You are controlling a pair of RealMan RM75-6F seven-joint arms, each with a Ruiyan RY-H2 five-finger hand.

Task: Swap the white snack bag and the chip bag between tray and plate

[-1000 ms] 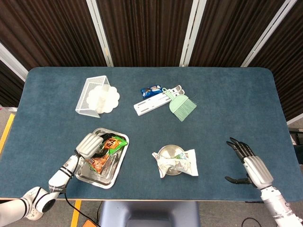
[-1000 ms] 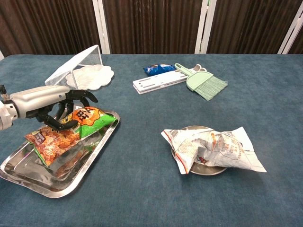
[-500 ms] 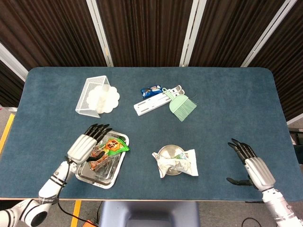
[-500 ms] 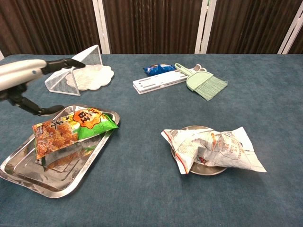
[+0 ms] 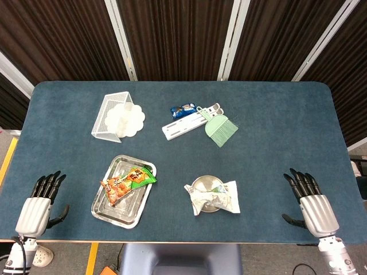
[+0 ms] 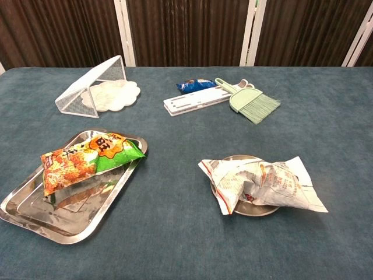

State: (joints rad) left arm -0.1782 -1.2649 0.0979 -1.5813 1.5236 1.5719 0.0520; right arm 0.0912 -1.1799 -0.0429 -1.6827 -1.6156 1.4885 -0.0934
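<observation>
An orange and green chip bag [image 5: 127, 180] [image 6: 87, 159] lies in the steel tray [image 5: 121, 215] [image 6: 35, 216] at the front left. A crumpled white snack bag [image 5: 217, 197] [image 6: 265, 183] lies across the small metal plate [image 5: 202, 183] [image 6: 228, 159] at the front middle. My left hand [image 5: 39, 202] hovers at the table's front left corner, fingers spread, holding nothing, well left of the tray. My right hand [image 5: 311, 204] is at the front right edge, fingers spread and empty, far right of the plate. Neither hand shows in the chest view.
At the back left a white wire basket [image 5: 112, 116] [image 6: 90, 87] lies tipped beside a white scalloped dish [image 5: 129, 119] [image 6: 112, 94]. Further right sit a blue snack packet [image 5: 183, 109] [image 6: 195, 85], a white flat holder [image 5: 186, 125] [image 6: 195, 101] and a green hand brush [image 5: 218, 127] [image 6: 252, 103].
My left hand let go of the chip bag, rose off the tray and drew back to the front left corner. The bag settled in the tray. My right hand shifted slightly to the right.
</observation>
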